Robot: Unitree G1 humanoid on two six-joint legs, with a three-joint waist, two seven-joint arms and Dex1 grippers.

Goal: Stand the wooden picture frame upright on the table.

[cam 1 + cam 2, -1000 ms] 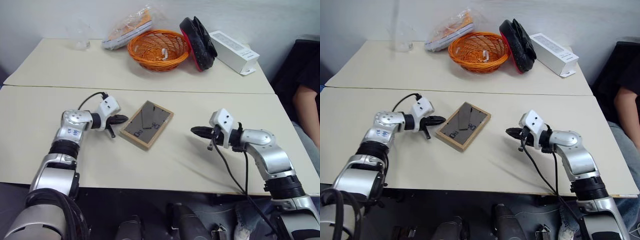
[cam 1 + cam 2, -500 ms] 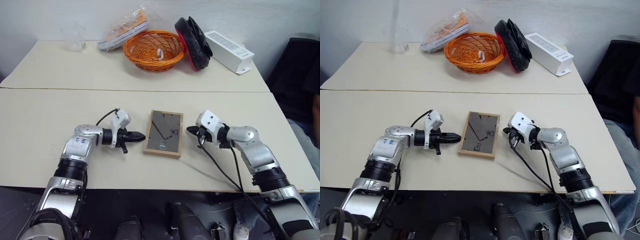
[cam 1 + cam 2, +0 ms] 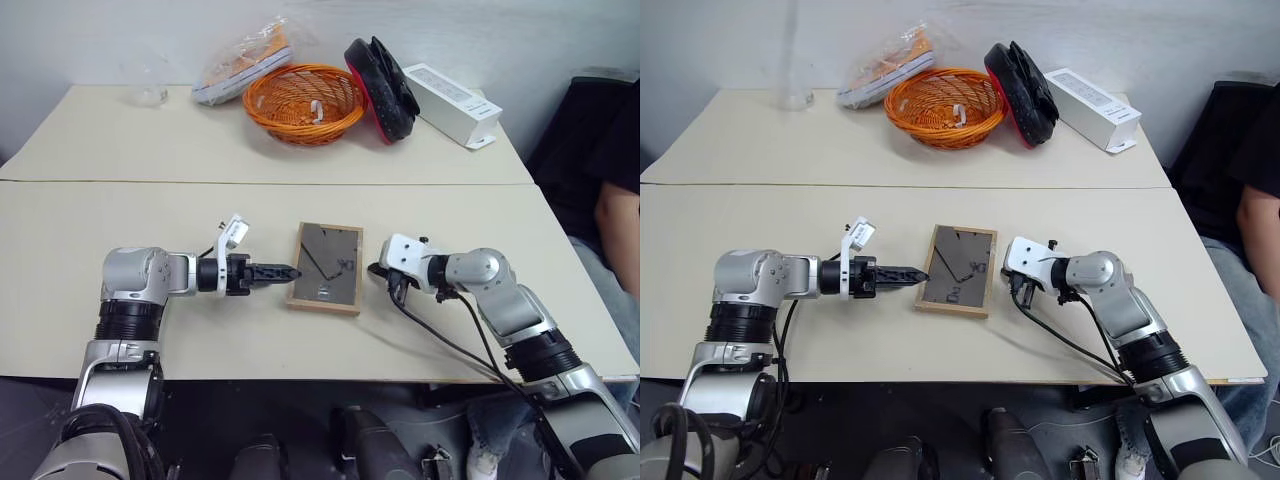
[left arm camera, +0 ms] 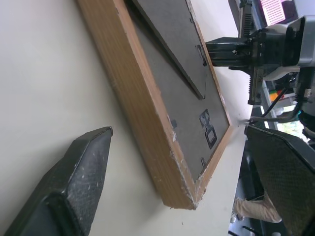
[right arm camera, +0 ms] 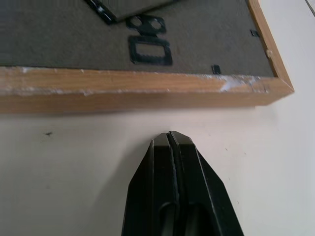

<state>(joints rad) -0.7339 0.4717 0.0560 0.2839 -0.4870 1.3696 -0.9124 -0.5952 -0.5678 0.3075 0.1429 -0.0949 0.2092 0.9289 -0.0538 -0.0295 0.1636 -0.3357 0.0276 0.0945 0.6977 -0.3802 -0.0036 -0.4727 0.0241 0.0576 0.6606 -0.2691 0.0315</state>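
The wooden picture frame [image 3: 326, 267] lies back-up on the desk [image 3: 90, 230]. Wrist views reveal the left claw [image 4: 182, 177] spread at its left edge, the right claw [image 5: 173, 147] pressed together just right.

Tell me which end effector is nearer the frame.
Left, marginally. Left end effector reaches the frame's left edge; right end effector sits just off its right edge.

Lab-like test room: plain table [image 3: 90, 330], cabling, seated person [image 3: 617, 190].
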